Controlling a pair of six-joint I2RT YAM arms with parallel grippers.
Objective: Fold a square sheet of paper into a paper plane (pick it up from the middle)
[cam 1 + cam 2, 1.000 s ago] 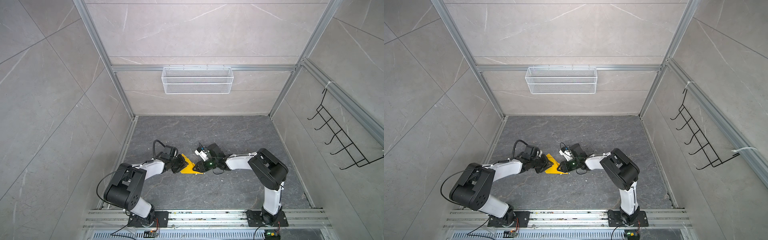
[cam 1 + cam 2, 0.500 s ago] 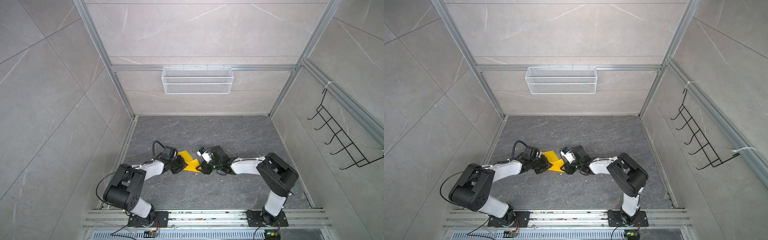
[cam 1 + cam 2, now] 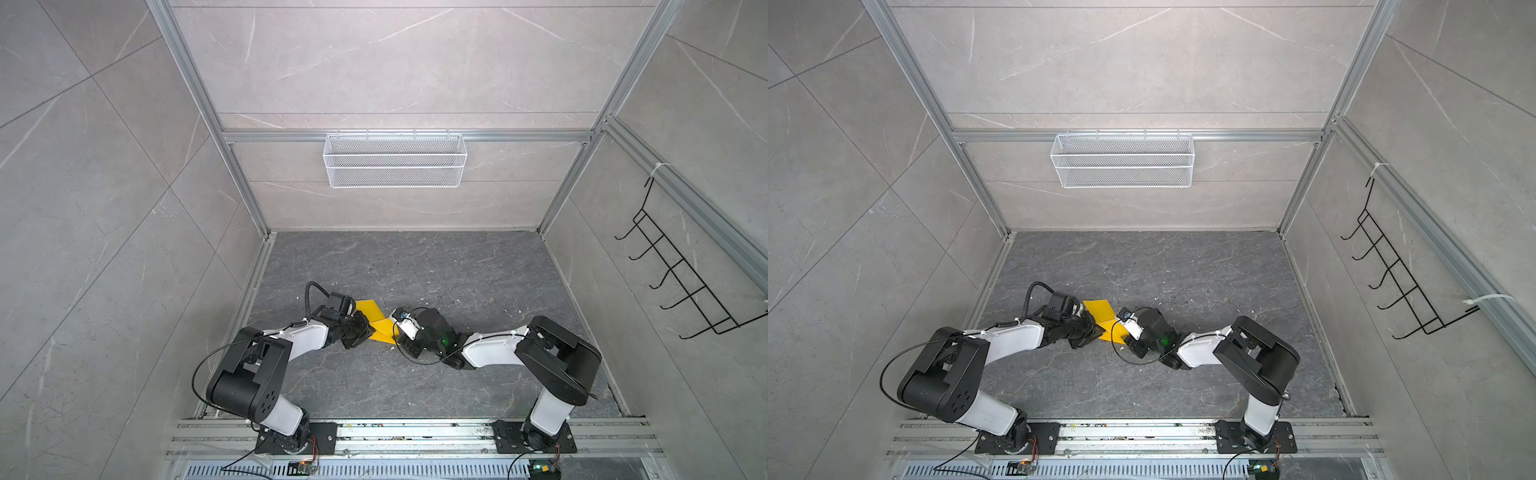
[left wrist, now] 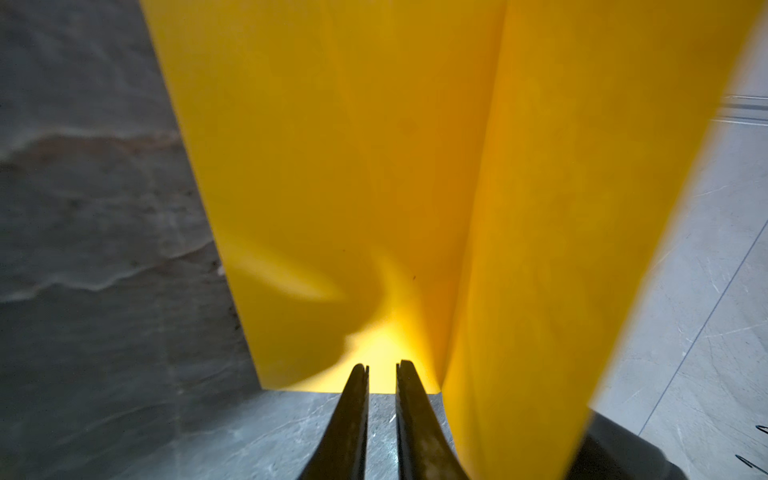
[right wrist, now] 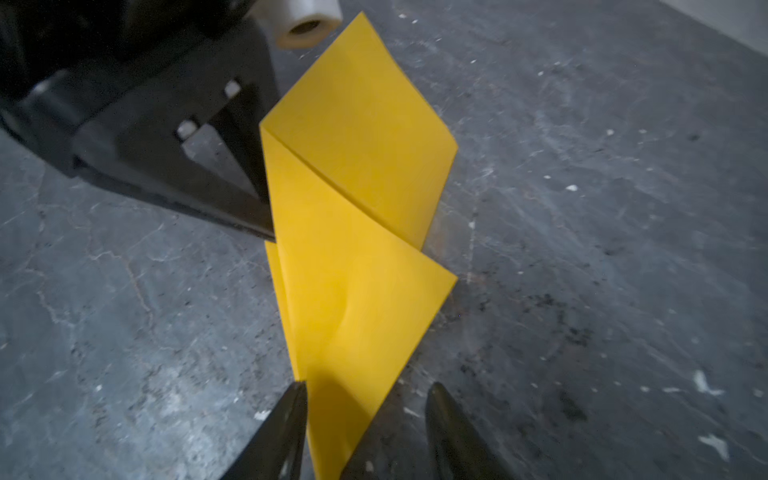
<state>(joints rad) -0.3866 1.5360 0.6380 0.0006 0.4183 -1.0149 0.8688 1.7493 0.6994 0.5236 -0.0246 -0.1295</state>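
Both top views: even diffuse light from above, sharp edge to edge, only soft shadows on the floor point(image 3: 415, 374). Left wrist view: yellow paper point(image 4: 332, 166) too close, out of focus, light bleeds through it in one hot patch; raised flap smeared. Right wrist view: dimmer, grainy, paper crisp mid-frame, its near tip in shadow, edges of the view blurred and stretched.

Pale tiled walls point(image 3: 395, 62) enclose a dark stone floor point(image 3: 415, 266); a white wire basket point(image 3: 395, 166) hangs behind.
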